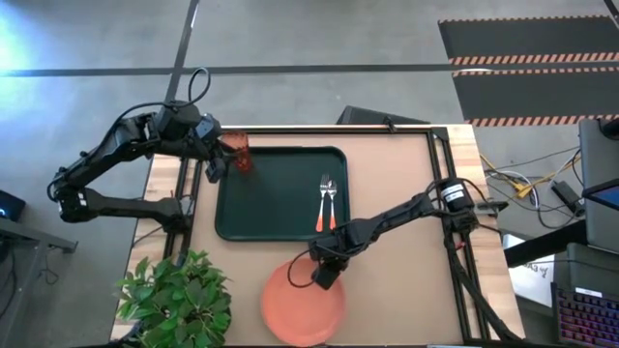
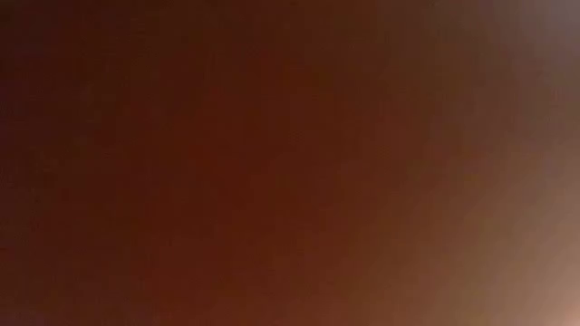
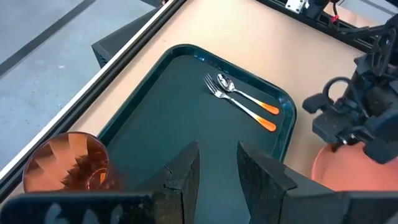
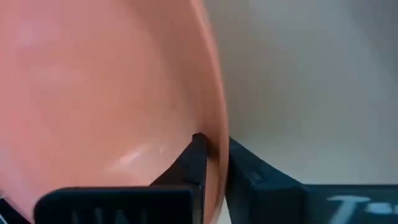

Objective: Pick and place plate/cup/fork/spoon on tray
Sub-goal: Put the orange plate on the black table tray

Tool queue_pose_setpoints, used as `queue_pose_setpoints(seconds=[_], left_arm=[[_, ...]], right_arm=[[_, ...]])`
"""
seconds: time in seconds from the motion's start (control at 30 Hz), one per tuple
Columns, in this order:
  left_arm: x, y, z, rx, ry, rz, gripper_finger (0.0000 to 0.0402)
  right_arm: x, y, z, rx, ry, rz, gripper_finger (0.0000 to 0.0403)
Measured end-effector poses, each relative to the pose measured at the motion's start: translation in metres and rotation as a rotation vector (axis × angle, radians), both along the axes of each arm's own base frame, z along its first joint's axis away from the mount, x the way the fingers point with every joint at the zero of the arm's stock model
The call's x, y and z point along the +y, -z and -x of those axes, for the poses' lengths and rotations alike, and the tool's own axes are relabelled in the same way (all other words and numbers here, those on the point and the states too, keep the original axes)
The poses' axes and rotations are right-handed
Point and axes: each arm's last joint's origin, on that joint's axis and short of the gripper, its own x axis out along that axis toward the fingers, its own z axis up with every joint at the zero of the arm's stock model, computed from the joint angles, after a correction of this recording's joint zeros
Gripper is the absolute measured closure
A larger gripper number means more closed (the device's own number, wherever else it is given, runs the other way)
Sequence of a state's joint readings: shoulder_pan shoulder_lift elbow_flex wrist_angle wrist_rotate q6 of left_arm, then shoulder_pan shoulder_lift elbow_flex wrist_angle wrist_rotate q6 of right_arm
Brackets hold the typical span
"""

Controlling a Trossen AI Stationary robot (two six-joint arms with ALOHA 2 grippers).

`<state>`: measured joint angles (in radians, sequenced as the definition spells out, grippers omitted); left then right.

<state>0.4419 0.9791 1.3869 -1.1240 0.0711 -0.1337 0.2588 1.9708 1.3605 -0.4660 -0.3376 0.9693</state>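
Gripping the rim of the plate (image 4: 93,87) at the tabletop's near edge, the right claw (image 4: 214,163) is clamped on it. The left claw (image 3: 217,168) stands apart by the cup (image 3: 68,163) at the tray's (image 1: 280,227) far-left corner; fork (image 1: 323,198) and spoon (image 1: 333,200) lie near its right edge.

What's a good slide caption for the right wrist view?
Right gripper pinches the plate rim between its fingers, table beyond.
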Motion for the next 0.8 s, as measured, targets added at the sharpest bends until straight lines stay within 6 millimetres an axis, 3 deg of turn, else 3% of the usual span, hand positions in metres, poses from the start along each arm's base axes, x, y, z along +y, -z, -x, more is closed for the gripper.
queue_pose_setpoints(seconds=[0.17,0.43,0.53,0.67,0.8], left_arm=[[0.000,0.000,0.000,-0.004,-0.011,0.011,0.0312],[0.000,0.000,0.000,-0.003,-0.011,0.012,0.0312],[0.000,0.000,0.000,-0.004,-0.011,0.012,0.0312],[0.000,0.000,0.001,-0.005,-0.011,0.011,0.0312],[-0.001,0.000,0.001,-0.008,-0.011,0.010,0.0312]], right_arm=[[-0.007,-0.024,-0.006,-0.078,0.011,0.045,0.0393],[-0.040,-0.126,-0.005,-0.338,0.088,0.287,0.0394],[-0.059,-0.153,0.000,-0.387,0.099,0.399,0.0394],[-0.100,-0.163,0.000,-0.382,0.127,0.517,0.0394],[-0.148,-0.158,-0.007,-0.382,0.139,0.551,0.0394]])
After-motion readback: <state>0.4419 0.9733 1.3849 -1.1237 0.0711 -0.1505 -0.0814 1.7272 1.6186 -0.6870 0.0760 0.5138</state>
